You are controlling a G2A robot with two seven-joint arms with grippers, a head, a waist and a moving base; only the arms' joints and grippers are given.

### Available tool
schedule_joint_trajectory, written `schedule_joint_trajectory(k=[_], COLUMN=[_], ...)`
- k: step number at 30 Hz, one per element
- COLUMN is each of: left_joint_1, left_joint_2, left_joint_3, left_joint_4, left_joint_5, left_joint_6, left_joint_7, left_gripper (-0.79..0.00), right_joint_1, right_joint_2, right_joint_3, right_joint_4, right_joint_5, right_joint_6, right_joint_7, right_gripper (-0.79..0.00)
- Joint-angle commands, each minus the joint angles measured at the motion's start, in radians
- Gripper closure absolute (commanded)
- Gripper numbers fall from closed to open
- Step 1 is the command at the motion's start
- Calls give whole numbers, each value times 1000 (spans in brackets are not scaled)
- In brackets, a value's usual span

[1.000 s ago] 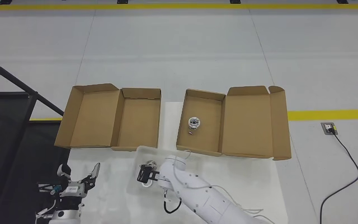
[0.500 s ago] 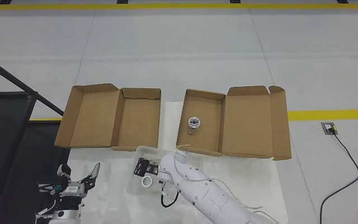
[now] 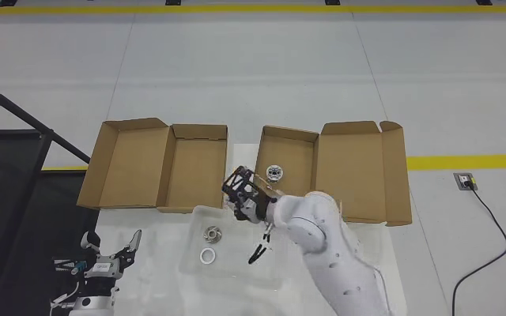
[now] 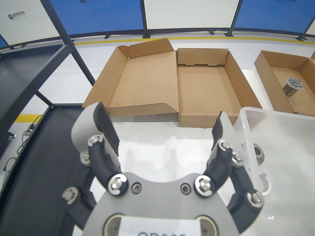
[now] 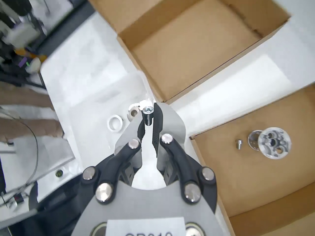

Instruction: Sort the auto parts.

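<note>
Bolt (image 5: pixel 148 116) gripped by right pincer (image 5: pixel 150 113) | left pincer (image 4: pixel 160 114) spread | right box (image 3: pixel 296 156): hub (image 3: pixel 273 171) | tray (image 3: pixel 237 262): two rings (image 3: pixel 207 255)

The right arm stretches from the table's near edge toward its middle. There the right gripper (image 3: pixel 239 189) hangs above the surface, pinched tight on a small bolt (image 5: pixel 148 111). The left gripper (image 4: pixel 161 121) hangs well above the table's near left corner, jaws spread wide.

Brown box (image 3: pixel 198 166) — silver bolt (image 5: pixel 148 115)
</note>
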Motion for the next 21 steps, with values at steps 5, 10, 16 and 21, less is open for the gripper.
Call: schedule_joint_trajectory(k=[5,10,16,21], left_joint_1=[0,0,0,0], left_joint_2=[0,0,0,0], left_joint_3=[0,0,0,0], left_joint_4=[0,0,0,0], left_joint_5=[0,0,0,0], left_joint_6=[0,0,0,0], left_joint_7=[0,0,0,0], left_gripper=[-785,-785,-785,-785], right_joint_1=[-116,-128,-90,-51], right_joint_2=[33,58,88,95], right_joint_3=[186,260,291,235], right_joint_4=[-75,-16,64,-9], right_joint_5=[282,532,647,224], right_joint_6=[-173,-340,-390,-28], right_joint_7=[-131,-143,-77,-60], right_gripper=[0,0,0,0])
